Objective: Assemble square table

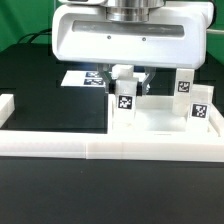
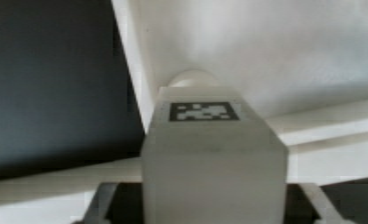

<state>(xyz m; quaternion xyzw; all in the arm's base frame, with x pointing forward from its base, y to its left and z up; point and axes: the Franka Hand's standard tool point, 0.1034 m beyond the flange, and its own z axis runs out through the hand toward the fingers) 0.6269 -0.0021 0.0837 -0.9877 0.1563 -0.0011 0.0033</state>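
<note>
Low border wall [image 1: 110, 150] up front; behind it the gripper [image 1: 125, 84] pinches an upright tagged leg [image 1: 125, 108] directly below, over the tabletop slab [image 1: 160, 118]

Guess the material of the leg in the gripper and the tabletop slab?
Leg: probably matte white plastic; uniform colour, dull sheen, printed tag on it. Tabletop slab: looks like the same matte white plastic; thick, no grain visible. Possibly 3D-printed, cannot confirm.

leg [image 1: 125, 101] on tabletop [image 1: 155, 118], wall [image 1: 110, 148] in front
</note>
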